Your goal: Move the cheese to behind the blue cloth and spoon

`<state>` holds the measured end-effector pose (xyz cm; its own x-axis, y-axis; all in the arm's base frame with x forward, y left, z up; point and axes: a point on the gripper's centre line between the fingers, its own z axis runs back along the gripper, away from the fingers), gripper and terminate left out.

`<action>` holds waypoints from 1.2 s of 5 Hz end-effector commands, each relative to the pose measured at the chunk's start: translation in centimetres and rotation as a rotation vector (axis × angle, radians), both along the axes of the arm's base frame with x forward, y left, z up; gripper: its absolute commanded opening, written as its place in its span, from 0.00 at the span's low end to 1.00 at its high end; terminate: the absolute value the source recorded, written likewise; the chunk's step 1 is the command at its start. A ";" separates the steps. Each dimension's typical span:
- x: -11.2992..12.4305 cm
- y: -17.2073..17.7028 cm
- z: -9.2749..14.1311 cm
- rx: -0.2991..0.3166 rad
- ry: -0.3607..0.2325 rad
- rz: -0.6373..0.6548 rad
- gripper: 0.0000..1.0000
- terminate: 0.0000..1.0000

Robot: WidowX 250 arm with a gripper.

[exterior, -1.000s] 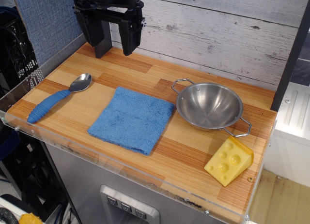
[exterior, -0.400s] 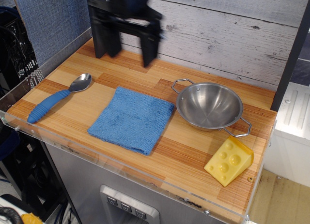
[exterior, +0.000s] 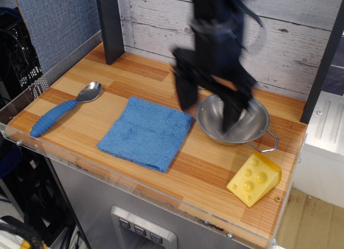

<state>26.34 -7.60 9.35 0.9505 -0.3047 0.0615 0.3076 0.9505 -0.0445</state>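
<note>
The yellow cheese wedge (exterior: 253,179) with round holes lies at the front right of the wooden table. The blue cloth (exterior: 147,132) lies flat in the middle. The spoon (exterior: 64,108) with a ribbed blue handle lies at the left. My black gripper (exterior: 209,108) is blurred by motion, open and empty, hanging over the left part of the steel bowl (exterior: 244,125), well up and left of the cheese. It hides part of the bowl.
A dark post (exterior: 110,26) stands at the back left. A clear plastic lip (exterior: 134,187) runs along the table's front edge. A plank wall (exterior: 290,39) backs the table. A black bar (exterior: 322,61) rises at the right.
My gripper has swept from the back left corner to the right and forward, and now hangs over the steel bowl. The cheese, cloth, spoon and bowl have not moved.
</note>
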 end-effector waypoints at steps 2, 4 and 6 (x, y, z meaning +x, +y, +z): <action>-0.4 -6.2 -5.1 0.034 -0.021 0.054 1.00 0.00; 0.7 -5.7 -5.9 0.054 -0.010 0.077 1.00 0.00; 2.1 -4.4 -5.3 0.080 -0.021 0.095 1.00 0.00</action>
<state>28.23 -11.94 3.29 0.9762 -0.2147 0.0318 0.2133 0.9761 0.0422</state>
